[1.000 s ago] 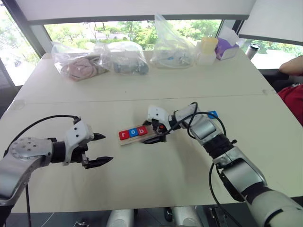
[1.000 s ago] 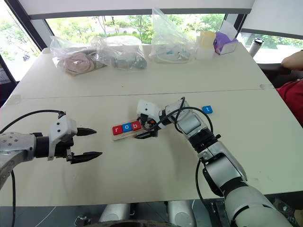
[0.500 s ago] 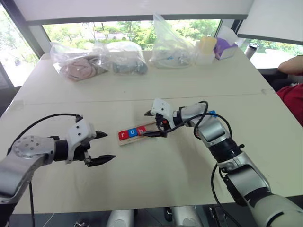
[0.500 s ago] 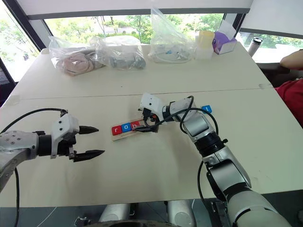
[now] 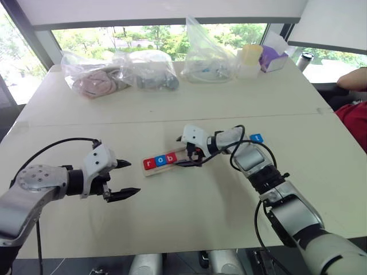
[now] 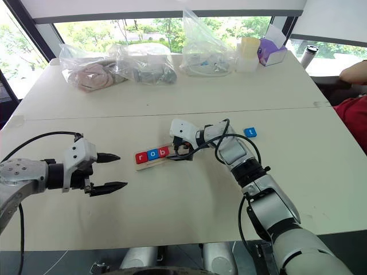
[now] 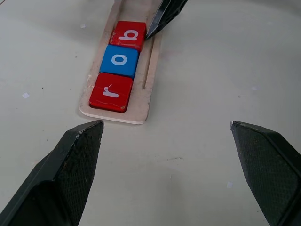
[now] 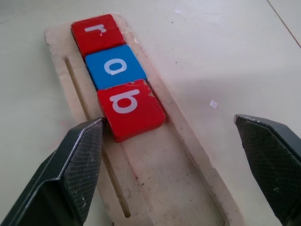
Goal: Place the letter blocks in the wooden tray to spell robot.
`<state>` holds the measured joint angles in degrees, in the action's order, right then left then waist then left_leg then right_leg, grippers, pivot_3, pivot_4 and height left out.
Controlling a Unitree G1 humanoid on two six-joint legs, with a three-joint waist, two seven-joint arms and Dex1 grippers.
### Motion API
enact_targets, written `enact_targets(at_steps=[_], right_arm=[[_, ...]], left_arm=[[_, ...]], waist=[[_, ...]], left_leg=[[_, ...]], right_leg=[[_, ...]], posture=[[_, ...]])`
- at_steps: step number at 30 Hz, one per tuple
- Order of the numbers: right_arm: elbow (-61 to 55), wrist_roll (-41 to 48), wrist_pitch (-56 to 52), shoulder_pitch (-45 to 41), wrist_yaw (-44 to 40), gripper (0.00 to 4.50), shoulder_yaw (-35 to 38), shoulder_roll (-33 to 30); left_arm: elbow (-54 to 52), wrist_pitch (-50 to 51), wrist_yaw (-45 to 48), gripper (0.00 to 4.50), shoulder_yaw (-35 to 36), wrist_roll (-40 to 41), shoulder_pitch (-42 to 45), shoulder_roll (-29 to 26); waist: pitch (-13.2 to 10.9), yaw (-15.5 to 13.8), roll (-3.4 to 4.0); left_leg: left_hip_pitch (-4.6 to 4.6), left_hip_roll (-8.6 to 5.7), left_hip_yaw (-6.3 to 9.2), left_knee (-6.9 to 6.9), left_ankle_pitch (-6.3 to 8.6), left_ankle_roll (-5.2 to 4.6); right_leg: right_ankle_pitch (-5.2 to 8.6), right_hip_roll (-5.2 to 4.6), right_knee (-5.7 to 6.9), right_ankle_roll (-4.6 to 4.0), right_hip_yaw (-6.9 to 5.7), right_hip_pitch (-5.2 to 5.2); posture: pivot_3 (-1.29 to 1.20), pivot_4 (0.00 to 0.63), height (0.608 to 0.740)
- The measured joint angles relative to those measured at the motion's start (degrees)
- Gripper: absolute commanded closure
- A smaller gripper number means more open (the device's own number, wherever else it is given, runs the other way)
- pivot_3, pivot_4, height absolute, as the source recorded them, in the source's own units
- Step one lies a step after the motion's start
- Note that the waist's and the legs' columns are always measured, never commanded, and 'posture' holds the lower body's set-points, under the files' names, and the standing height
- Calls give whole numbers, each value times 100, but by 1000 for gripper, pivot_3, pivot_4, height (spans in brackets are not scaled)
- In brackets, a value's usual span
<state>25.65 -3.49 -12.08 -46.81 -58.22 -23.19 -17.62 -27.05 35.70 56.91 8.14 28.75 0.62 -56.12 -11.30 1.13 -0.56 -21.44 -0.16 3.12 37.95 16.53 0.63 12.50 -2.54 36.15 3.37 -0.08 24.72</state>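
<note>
Your right claw [image 6: 177,150] hangs released over the wooden tray [image 8: 160,183], r, o, b tiles [image 8: 115,67] seated just ahead of it; left claw [image 6: 113,171] released too. Second o & t tile [image 6: 250,132] left, t lying behind the right claw on the tabletop [image 6: 172,212].

A pale table [image 5: 172,103] fills the room's middle, with a seam running across it. Along its far edge lie three clear plastic bags [image 5: 94,77], a yellow-lidded jar [image 5: 251,60] and a purple tissue box [image 5: 275,57]. Behind them a wide window [image 5: 160,35] lets in daylight and shows green trees, a dark frame stands at the left, and a person's arm in a red garment [image 5: 352,117] shows at the right edge.
</note>
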Motion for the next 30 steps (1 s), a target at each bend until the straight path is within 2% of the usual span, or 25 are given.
enact_targets(at_steps=[7, 13, 15, 20, 24, 27, 28, 30], right_arm=[[89, 4, 65, -71, -88, 31, 10, 10], [-1088, 448, -624, 173, -472, 31, 383, -444], [-1513, 627, -1165, 374, -254, 31, 715, -511], [-2987, 1013, -3239, 939, 929, 31, 1968, -666], [-4498, 1171, -4972, 1853, 1868, 31, 2762, -594], [-5337, 1268, -5932, 2503, 2342, 31, 3217, -371], [-5616, 1326, -5990, 2804, 2386, 31, 3303, -403], [-5887, 1387, -5429, 3490, 2173, 31, 3213, -844]], left_arm=[[-1, 0, -15, 0, 0, 0, 1, 0], [53, -143, 29, 0, -161, -222, 15, -13], [125, -217, 38, 0, -249, -325, -2, -9], [182, -281, 37, 0, -246, -291, 9, 84], [119, 97, 38, 0, -71, 368, 394, 364], [88, 335, 116, 0, -57, 703, 758, 367], [108, 381, 204, 0, -119, 761, 944, 367], [188, 380, 382, 0, -268, 799, 1239, 350]], waist=[[0, -1, 0], [-1, -29, 1], [-1, -28, 1], [-1, -40, 1], [1, -58, -1], [0, -36, -1], [0, -37, -1], [-1, -34, 3]], left_leg=[[-1, 0, 1, 0, 0, 0], [-1, -1, 1, 0, 0, 0], [-2, -1, 2, 0, 0, 0], [-5, -1, 5, 0, 0, 0], [-10, 1, 15, 0, 0, 0], [-7, -3, 9, 0, 0, 0], [-7, -4, 9, 0, 0, 0], [-4, -7, -4, 0, 0, 0]], right_leg=[[0, 0, 0, 1, 0, 0], [0, -3, -2, 0, 0, -2], [0, -2, -2, 0, 0, -1], [1, -6, -4, 0, 0, 0], [4, -7, -4, 3, -3, -2], [4, -6, -3, 4, -1, -1], [4, -4, -3, 4, -2, -1], [20, -3, -7, 29, -2, -6]], posture=[[0, 150, 740], [0, 150, 740], [0, 150, 740], [0, 150, 740], [0, 150, 740], [0, 150, 740], [0, 150, 740], [0, 150, 740]])
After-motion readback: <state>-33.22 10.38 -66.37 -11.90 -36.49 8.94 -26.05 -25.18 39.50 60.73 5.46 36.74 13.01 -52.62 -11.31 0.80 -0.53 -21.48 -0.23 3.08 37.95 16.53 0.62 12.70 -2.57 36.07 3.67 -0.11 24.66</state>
